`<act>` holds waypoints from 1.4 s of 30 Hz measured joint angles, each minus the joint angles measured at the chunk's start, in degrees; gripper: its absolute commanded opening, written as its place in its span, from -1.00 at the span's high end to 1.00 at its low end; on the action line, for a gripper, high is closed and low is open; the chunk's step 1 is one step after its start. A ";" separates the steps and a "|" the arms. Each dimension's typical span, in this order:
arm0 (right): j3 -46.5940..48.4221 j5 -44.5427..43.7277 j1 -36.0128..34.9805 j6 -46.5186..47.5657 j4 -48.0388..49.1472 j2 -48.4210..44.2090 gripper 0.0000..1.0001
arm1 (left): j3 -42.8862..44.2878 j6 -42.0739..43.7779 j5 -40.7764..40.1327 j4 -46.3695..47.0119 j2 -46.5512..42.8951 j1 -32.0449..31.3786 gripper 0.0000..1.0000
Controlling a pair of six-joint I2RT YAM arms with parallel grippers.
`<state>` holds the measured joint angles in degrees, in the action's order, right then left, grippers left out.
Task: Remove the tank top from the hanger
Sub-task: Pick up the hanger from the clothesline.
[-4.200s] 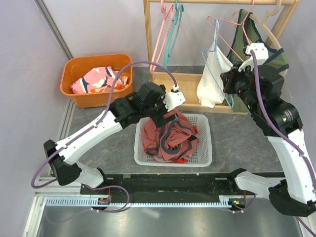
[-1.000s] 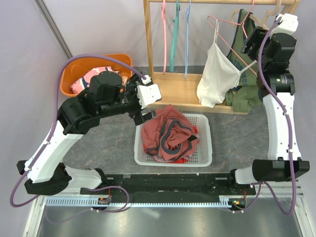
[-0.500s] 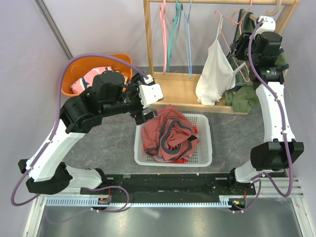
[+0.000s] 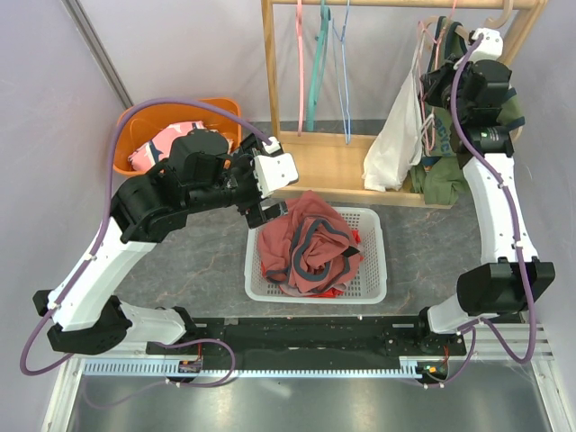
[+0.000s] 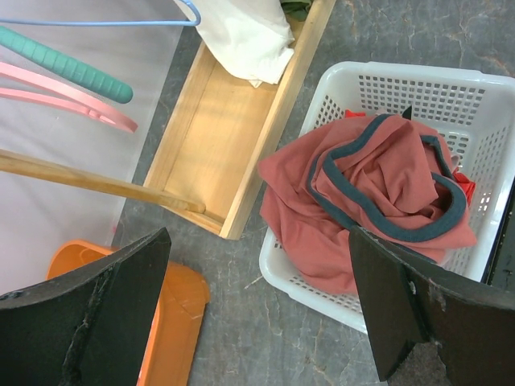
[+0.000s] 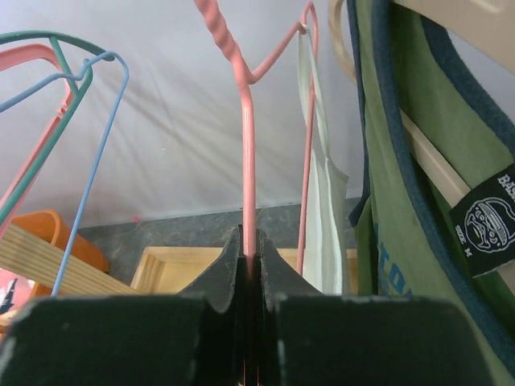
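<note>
A white tank top (image 4: 396, 135) hangs on a pink wire hanger (image 4: 429, 135) near the right end of the wooden rack (image 4: 333, 166). My right gripper (image 4: 438, 85) is shut on the hanger's pink wire (image 6: 249, 201), just below its twisted neck. The white tank top (image 6: 322, 193) hangs edge-on to the right of the wire. My left gripper (image 4: 268, 209) is open and empty above the table, by the white basket's (image 4: 373, 292) far left corner. In the left wrist view its fingers (image 5: 80, 322) stand wide apart, with the tank top's hem (image 5: 245, 36) at the top.
A green tank top (image 6: 402, 201) hangs on a wooden hanger right beside the white one. Bare pink, teal and blue hangers (image 4: 315, 63) hang at the rack's left. A red and grey garment (image 4: 306, 247) fills the basket. An orange bin (image 4: 135, 121) with clothes stands at the back left.
My right gripper has turned the pink hanger, so the white tank top now hangs narrow and edge-on, shifted right toward the green top. The left arm has barely moved in the last second.
</note>
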<state>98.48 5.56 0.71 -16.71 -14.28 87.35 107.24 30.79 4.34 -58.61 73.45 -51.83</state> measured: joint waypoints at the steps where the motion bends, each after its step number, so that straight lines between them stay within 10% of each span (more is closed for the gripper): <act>1: 0.00 -0.74 -0.57 0.48 0.13 -0.11 1.00 | 0.00 0.00 0.00 0.00 0.00 0.00 -0.99; 20: 1.03 -3.32 -7.15 7.89 5.97 -3.32 1.00 | -0.07 0.00 -1.33 0.00 0.00 0.00 -0.99; 42: -0.28 19.76 -8.46 1.81 -21.46 -33.22 1.00 | -5.22 4.46 8.70 4.63 -12.48 0.00 -0.99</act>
<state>98.19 25.32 -7.75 -14.90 -35.75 54.13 102.02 35.24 13.04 -53.98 60.97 -51.83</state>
